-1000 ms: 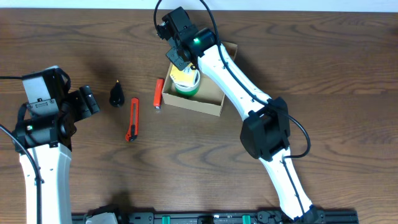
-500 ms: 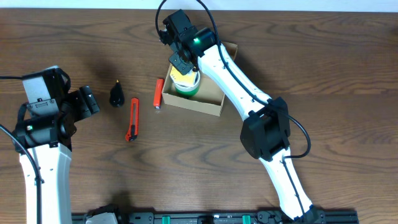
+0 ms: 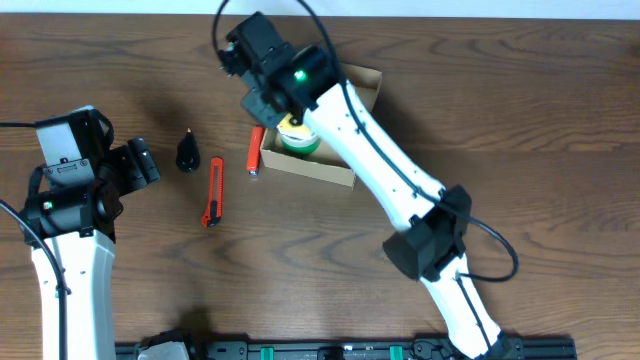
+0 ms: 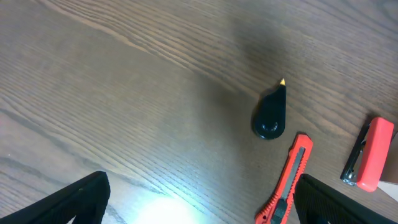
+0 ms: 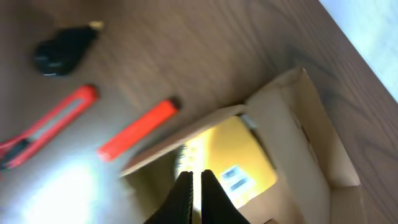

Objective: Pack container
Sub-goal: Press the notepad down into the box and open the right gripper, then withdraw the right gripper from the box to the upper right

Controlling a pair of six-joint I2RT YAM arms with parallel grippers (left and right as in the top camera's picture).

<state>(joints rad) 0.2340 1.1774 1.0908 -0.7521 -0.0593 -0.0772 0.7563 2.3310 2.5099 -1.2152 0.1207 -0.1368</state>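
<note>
The container (image 3: 322, 171) is a tan cardboard box, open at the top, at the table's far middle. A yellow block lies on a green tape roll (image 3: 298, 136) inside it; the right wrist view shows the block's yellow labelled face (image 5: 233, 155) between the box walls (image 5: 292, 124). My right gripper (image 3: 265, 103) hangs over the box's left end, its fingers (image 5: 185, 190) almost together with nothing between them. My left gripper (image 3: 138, 165) stands open at the left, its fingers (image 4: 84, 199) far apart over bare wood.
A red lighter-like stick (image 3: 255, 150) lies just left of the box. Farther left are an orange box cutter (image 3: 214, 190) and a small black teardrop-shaped thing (image 3: 187, 152). The left wrist view shows the cutter (image 4: 291, 180) near its right finger.
My right arm has swung left and away, carrying its gripper from above the tape roll to the box's left end. The left arm has not moved.
</note>
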